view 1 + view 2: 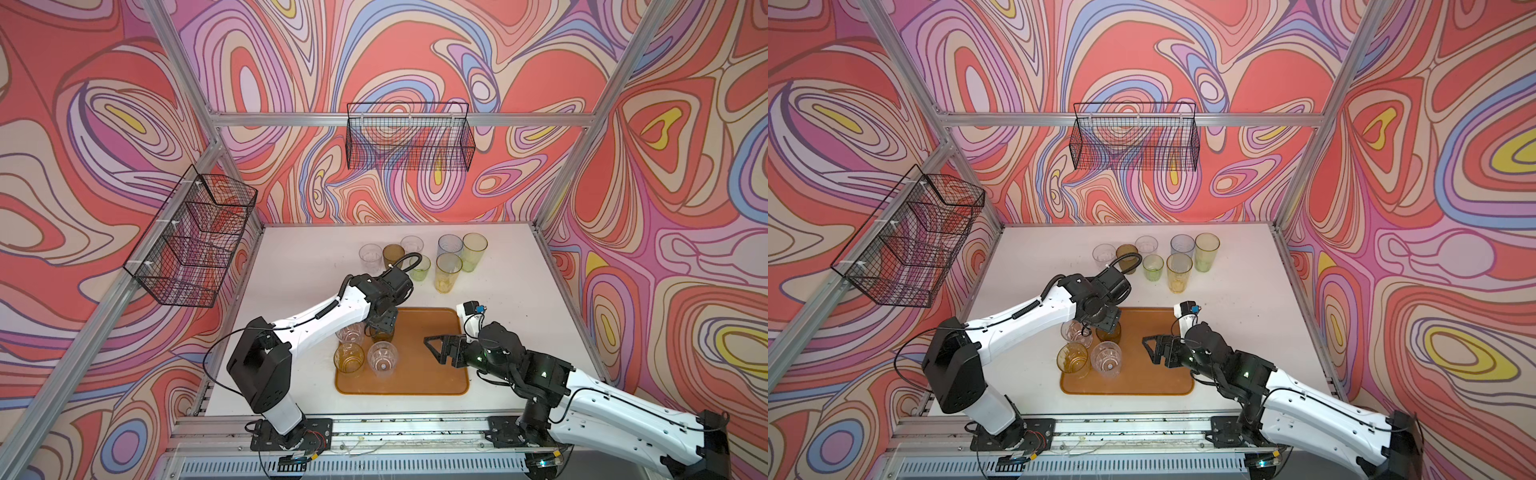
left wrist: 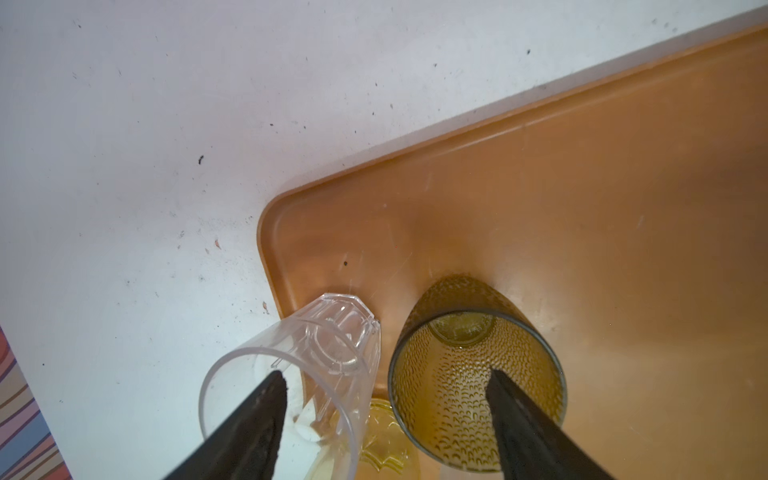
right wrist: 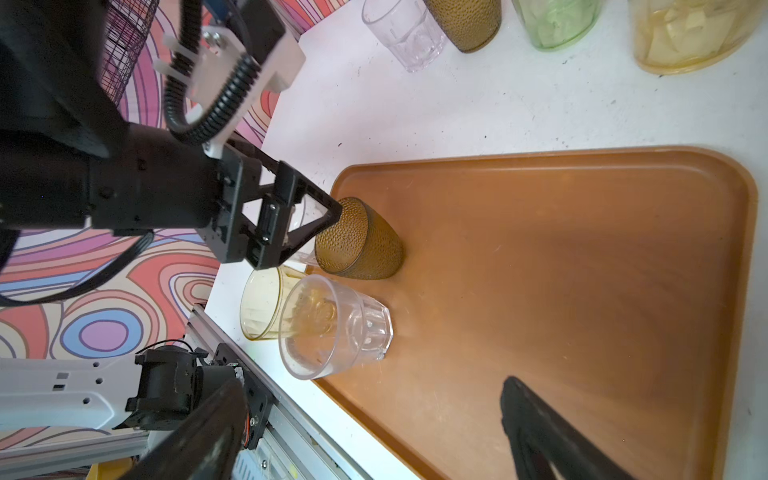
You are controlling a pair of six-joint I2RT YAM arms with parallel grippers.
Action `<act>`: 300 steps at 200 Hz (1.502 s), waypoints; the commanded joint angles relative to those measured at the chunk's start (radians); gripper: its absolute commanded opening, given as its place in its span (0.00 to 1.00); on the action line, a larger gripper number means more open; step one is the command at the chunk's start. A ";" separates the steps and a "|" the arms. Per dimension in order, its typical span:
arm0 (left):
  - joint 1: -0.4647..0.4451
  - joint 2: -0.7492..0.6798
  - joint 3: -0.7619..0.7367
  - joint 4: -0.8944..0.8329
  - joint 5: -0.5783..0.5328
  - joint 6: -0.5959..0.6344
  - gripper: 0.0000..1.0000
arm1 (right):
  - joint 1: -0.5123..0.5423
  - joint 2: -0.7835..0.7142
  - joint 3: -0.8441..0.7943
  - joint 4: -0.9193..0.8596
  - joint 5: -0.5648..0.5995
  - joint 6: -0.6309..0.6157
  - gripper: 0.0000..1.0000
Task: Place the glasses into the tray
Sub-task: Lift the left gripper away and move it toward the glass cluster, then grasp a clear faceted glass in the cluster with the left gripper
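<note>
The orange-brown tray lies near the table's front, seen in both top views. Several glasses stand at its left end: a dark olive-brown one, an amber one, and two clear ones. My left gripper hangs open over them, one finger inside the olive-brown glass and the other above the clear glass beside it. My right gripper stands open and empty over the tray's right half. Several more glasses stand on the table behind the tray, among them a tall yellow one.
The back group also holds a green tumbler, a grey-blue one and a yellow-green one. Black wire baskets hang on the left wall and the back wall. Aluminium frame posts edge the table.
</note>
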 commanded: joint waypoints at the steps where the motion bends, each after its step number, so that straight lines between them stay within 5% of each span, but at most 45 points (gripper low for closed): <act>1: 0.008 -0.029 0.044 0.011 -0.005 0.013 0.82 | -0.005 0.002 0.022 -0.026 0.020 -0.005 0.98; 32: 0.046 -0.030 0.071 0.053 0.040 0.005 0.86 | -0.005 0.020 0.041 -0.032 0.023 -0.022 0.98; 114: 0.323 -0.006 0.117 0.211 0.318 -0.095 0.97 | -0.004 0.090 0.132 -0.065 0.030 -0.148 0.98; 216: 0.484 0.284 0.380 0.243 0.425 -0.117 1.00 | -0.042 0.226 0.290 -0.089 0.020 -0.289 0.98; 263: 0.537 0.376 0.439 0.277 0.442 -0.125 0.84 | -0.063 0.272 0.294 -0.066 -0.007 -0.316 0.98; 300: 0.560 0.428 0.488 0.274 0.429 -0.109 0.60 | -0.068 0.327 0.301 -0.047 -0.017 -0.310 0.98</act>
